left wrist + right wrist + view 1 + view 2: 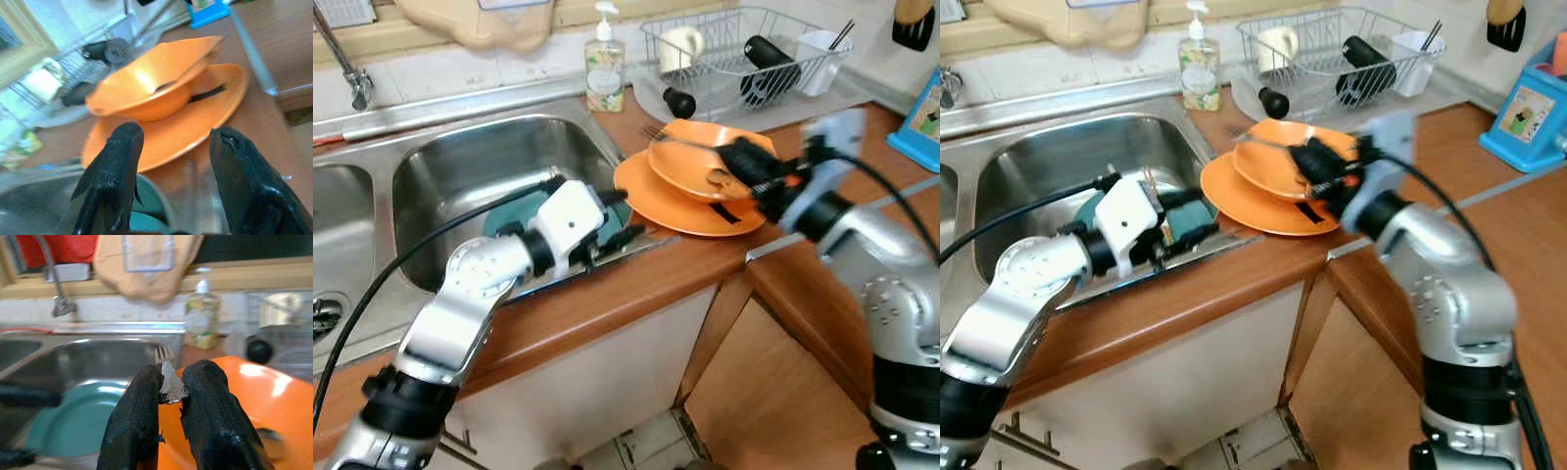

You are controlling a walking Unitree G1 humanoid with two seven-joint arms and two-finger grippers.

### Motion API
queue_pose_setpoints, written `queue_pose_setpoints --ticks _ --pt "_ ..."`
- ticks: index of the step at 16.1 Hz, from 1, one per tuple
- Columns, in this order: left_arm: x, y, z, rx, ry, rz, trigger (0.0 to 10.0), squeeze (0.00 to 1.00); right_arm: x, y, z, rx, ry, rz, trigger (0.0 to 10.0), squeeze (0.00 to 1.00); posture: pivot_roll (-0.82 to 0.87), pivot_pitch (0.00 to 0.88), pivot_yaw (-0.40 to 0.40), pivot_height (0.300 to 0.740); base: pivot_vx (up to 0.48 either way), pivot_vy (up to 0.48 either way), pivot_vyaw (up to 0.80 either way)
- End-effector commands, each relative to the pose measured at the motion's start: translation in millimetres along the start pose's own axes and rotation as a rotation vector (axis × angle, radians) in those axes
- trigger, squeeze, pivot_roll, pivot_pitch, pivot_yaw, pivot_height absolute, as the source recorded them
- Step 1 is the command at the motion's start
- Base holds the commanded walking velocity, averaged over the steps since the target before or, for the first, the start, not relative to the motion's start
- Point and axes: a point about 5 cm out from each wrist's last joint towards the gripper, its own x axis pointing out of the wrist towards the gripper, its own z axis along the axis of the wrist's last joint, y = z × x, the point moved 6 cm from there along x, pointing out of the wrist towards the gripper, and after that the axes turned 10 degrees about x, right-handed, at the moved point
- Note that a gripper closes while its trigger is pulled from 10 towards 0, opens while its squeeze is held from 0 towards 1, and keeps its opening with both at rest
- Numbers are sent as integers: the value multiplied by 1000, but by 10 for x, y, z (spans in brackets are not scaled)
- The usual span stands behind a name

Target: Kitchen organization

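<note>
- A tap (352,78) of bare metal stands at the back left of the stainless steel sink (489,157), whose basin is rounded and shiny.
- A teal plate (78,418), smooth and round, lies in the basin.
- The left gripper (171,181) hangs over the sink's right rim, its two ribbed black fingers spread apart with nothing between them, pointing at the orange dishes.
- A clear soap bottle (605,61) with a pump stands at the bench's back edge.
- A glossy orange bowl (705,162) sits on a flat orange plate (666,206), on the wooden bench (607,294) just right of the sink.
- The right gripper (168,391) is over the bowl, fingers pinched on a metal fork (166,374), tines pointing toward the sink.
- A wire dish rack (744,59) holds a pale mug and dark items in the back right corner.
</note>
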Motion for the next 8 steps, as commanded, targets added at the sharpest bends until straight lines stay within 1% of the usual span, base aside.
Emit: queue_pose_setpoints --ticks 1,2,3,4,5,6,7,8 --pt "24 38 -5 42 11 8 10000 0 44 139 57 -13 -8 46 0 0 -124 0 33 740 0 0 0" --pt "51 59 -14 85 16 11 10000 0 97 242 34 -2 -4 75 0 0 -124 0 33 740 0 0 0" --pt "79 70 -15 106 11 17 9255 0 120 298 11 -1 5 91 0 0 -124 0 33 740 0 0 0" --pt "98 89 -7 121 8 26 7725 0 139 336 -7 -2 14 102 0 0 -122 0 31 740 0 0 0" --pt "130 131 0 153 7 46 7961 0 163 397 -35 -3 26 119 0 0 -122 0 31 740 0 0 0" --pt "171 218 -6 204 18 87 10000 0 194 477 -69 -13 42 140 0 0 -122 0 31 740 0 0 0" --pt "176 233 -9 210 22 95 10000 0 198 486 -72 -14 43 143 0 0 -122 0 31 740 0 0 0" --pt "192 290 -8 223 24 122 10000 0 213 518 -82 -26 50 151 0 0 -127 0 33 740 0 0 0"
